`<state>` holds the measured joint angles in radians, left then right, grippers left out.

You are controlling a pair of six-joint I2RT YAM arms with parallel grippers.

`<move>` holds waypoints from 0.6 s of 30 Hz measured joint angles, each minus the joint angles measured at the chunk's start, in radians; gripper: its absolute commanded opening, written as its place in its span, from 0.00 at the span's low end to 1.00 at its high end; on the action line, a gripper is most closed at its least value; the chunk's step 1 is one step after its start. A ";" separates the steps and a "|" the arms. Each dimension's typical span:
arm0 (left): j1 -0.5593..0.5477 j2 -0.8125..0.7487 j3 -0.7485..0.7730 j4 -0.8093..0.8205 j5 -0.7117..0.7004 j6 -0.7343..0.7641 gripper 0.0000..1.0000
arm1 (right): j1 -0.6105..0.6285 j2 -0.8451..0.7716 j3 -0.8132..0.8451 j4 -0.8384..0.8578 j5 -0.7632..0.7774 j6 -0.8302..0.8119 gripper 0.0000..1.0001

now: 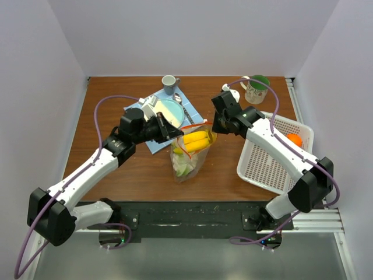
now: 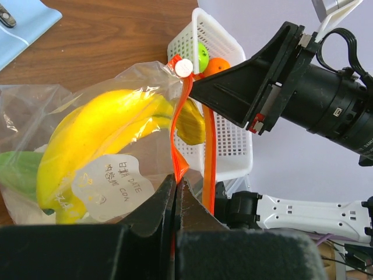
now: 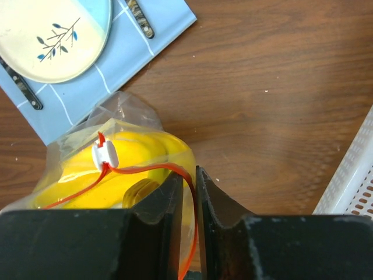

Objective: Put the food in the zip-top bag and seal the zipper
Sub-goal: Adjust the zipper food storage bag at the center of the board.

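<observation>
Left pincer (image 2: 176,185) clamped on zipper (image 2: 208,146); right pincer (image 3: 195,175) a crack apart around it, grip unclear. Banana (image 2: 99,128) in bag (image 2: 145,81); orange (image 2: 217,65), apple (image 2: 202,53) in basket (image 2: 227,140) beyond right pincer, mouth unsealed.

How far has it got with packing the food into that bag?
Done: the banana and the pale green leafy piece lie inside the zip-top bag. In hand: the left gripper pinches the zipper strip, and the right gripper has its jaws slightly apart around it. Left: the orange and green apple sit in the white basket, and the bag's mouth looks unsealed.
</observation>
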<state>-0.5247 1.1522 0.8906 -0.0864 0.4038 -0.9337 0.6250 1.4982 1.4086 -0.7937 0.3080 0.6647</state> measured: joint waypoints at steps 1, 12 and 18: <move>0.000 0.000 0.000 0.005 0.003 -0.001 0.00 | 0.000 -0.003 0.000 0.001 -0.006 -0.003 0.13; -0.017 0.063 0.140 -0.008 0.039 0.027 0.00 | 0.051 -0.013 0.134 0.002 -0.027 -0.026 0.05; -0.103 0.163 0.169 0.008 0.066 0.054 0.00 | 0.105 0.039 0.201 -0.008 -0.042 -0.036 0.01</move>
<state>-0.6273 1.3151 1.0595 -0.0780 0.4698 -0.8799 0.7300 1.5368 1.6093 -0.8017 0.2657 0.6289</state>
